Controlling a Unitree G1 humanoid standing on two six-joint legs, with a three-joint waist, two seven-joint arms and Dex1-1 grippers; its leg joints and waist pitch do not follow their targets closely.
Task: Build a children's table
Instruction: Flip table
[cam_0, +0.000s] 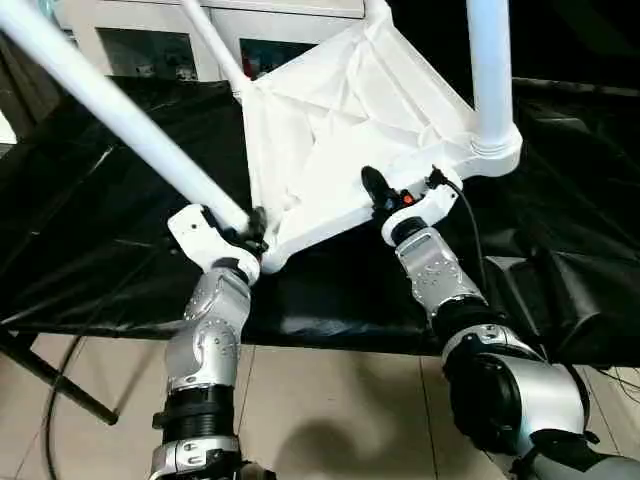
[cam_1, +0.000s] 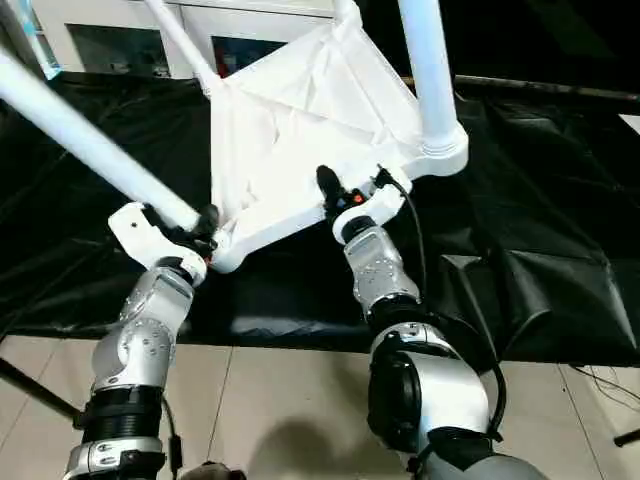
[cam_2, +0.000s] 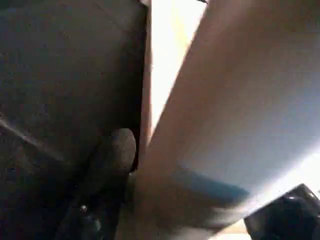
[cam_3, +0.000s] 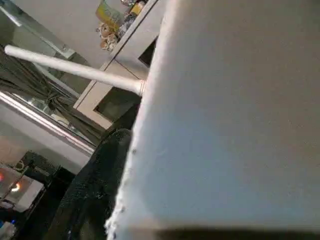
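The white children's table top (cam_0: 330, 130) lies underside up and tilted on the black-draped work table. Three legs stand in its corner sockets: one at the right (cam_0: 490, 70), one at the far left (cam_0: 212, 42), one at the back (cam_0: 376, 10). A fourth long leg (cam_0: 110, 105) slants from the upper left down into the near-left corner socket (cam_0: 268, 252). My left gripper (cam_0: 250, 228) is shut on this leg just above the socket; the left wrist view has the leg (cam_2: 235, 115) between its fingers (cam_2: 120, 150). My right gripper (cam_0: 385, 200) is shut on the top's near rim, one finger (cam_0: 372, 185) over the underside.
The black cloth (cam_0: 90, 230) covers the work table up to its front edge, with tiled floor (cam_0: 330, 410) below. A bunched fold of cloth (cam_0: 560, 290) lies at the right. White cabinets (cam_0: 130, 40) stand behind. A black stand leg (cam_0: 50, 380) crosses the floor at the left.
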